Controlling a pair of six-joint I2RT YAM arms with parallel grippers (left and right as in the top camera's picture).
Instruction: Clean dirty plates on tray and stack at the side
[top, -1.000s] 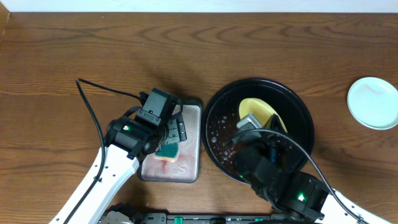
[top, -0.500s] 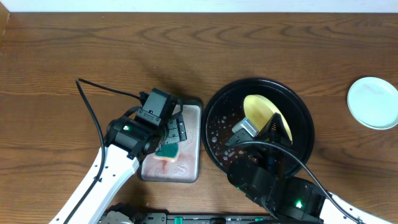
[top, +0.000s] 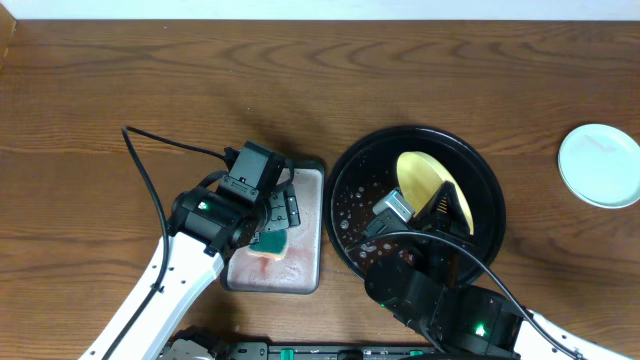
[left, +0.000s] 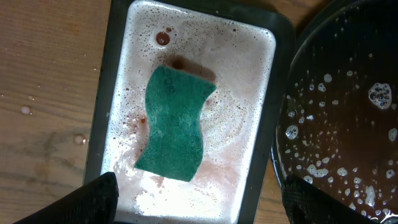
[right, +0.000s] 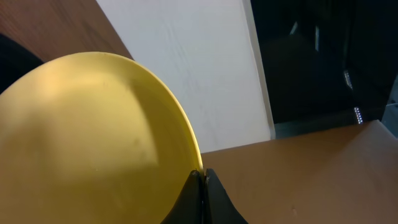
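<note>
A pale yellow plate (top: 422, 178) hangs tilted over the large black tray (top: 345, 175), whose wet floor (left: 348, 124) is dotted with suds. My right gripper (top: 445, 203) is shut on the plate's rim. The right wrist view shows the plate (right: 93, 137) filling the left side, with the closed fingertips of the right gripper (right: 202, 175) pinching its edge. A pale mint-white plate (top: 600, 165) lies flat on the bare wood at the far right. My left gripper (left: 200, 193) stands open above the teal sponge (left: 177, 124), holding nothing.
The sponge (top: 270, 240) lies in a small rectangular grey tray (top: 310, 272) of reddish, foamy water, just left of the black tray. A black cable (top: 160, 145) runs over the wood at the left. A white wall edges the table's far side.
My right arm has risen slightly, and the yellow plate has shifted slightly right and tipped up more. The left arm has not moved.
</note>
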